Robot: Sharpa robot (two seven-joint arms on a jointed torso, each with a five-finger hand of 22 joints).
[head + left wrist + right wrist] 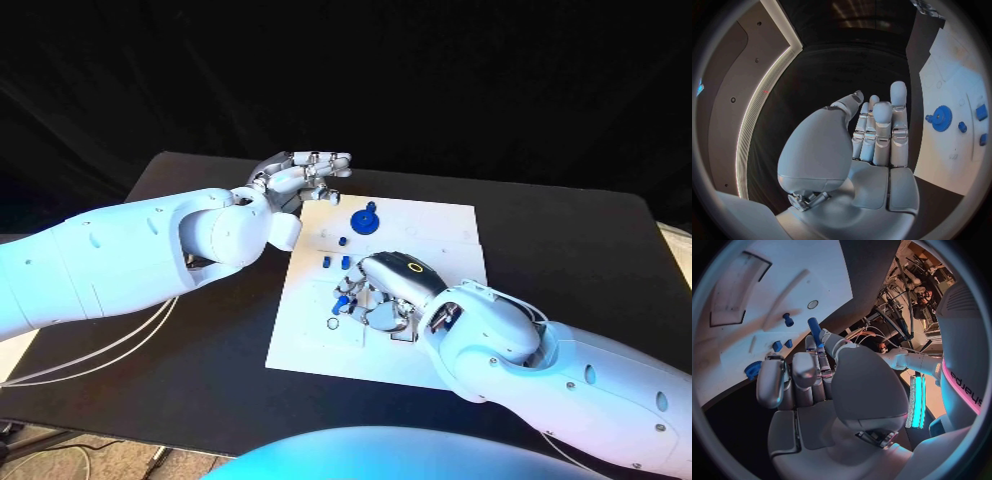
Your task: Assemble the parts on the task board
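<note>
The white task board (433,225) lies in the middle of the black table. My right hand (387,292) hovers low over the board's middle and pinches a long blue peg (815,331) between thumb and fingers. A blue gear (366,220) stands near the board's far edge, with three small blue parts (335,262) just in front of it. The gear (752,369) and a short blue peg (787,319) also appear beyond the right hand's fingers. My left hand (299,177) is raised off the board's far left corner, fingers stretched out, holding nothing. The gear (942,117) lies beside it.
The board (767,290) has a round hole (812,304) and a long rectangular recess (736,290) ahead of the held peg. Bare black table (577,240) surrounds the board on both sides. White cables (101,350) hang below my left arm.
</note>
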